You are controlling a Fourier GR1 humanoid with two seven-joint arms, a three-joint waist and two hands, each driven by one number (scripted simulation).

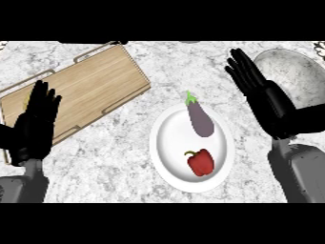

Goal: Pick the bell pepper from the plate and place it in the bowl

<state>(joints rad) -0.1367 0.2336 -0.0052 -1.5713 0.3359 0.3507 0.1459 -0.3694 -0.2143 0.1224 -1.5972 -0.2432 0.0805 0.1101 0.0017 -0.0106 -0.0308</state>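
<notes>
red bell pepper (200, 162) lying on the near part of the white plate (166, 157), beside a purple eggplant (200, 118). grey bowl (302, 76) at far right on the marble surface (108, 162). right hand (274, 107) between plate and bowl, fingers straight and apart, holding nothing. left hand (35, 124) over the wooden cutting board (87, 88), fingers straight, slightly spread.

Even, bright light falls from above across the pale marble table (116, 157). Shadows are faint; only a soft one rims the white plate (166, 162). No glare shows, and the black hands' surface detail stays hard to read.
</notes>
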